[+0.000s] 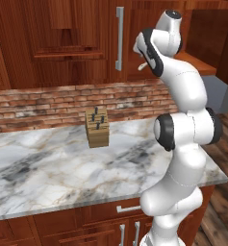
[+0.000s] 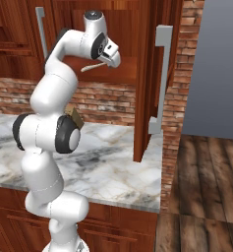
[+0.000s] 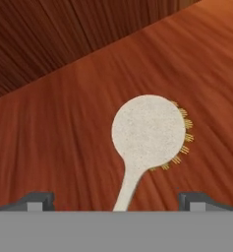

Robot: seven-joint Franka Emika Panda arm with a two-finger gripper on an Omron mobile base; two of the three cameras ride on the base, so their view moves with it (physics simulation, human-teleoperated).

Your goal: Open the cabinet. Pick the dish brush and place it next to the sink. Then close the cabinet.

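Reddish-brown wood lines the cabinet (image 2: 152, 74), whose right door stands swung out toward the room, its long silver handle (image 2: 162, 78) facing outward; the left door with its own bar handle (image 1: 119, 38) looks shut. Inside, on the shelf (image 3: 64, 147), lies the brush (image 3: 147, 135): a pale, speckled round head fringed with yellow bristles on one side, and a thin handle running from the head back toward the end effector (image 3: 115, 204).

In the hand view the brush sits directly ahead of the end effector, its long axis pointing roughly along the line of approach, leaning slightly to one side, with the handle's near end falling about midway between the two dark fingertips (image 3: 37, 201). Those tips stand spread wide, one far to each side, holding nothing. From the right base view the hand is raised into the cabinet opening, and the pale handle pokes out just beneath it.

My read is that the door is already open and the pick is the step in hand: the coming move turns on going a little further forward so the tips straddle the handle, then closing across its narrow width.

Below, the marble bench (image 1: 48, 168) carries a wooden knife block (image 1: 97, 127) holding dark-handled knives. The cabinet shelf holds nothing else that I can see beside the brush
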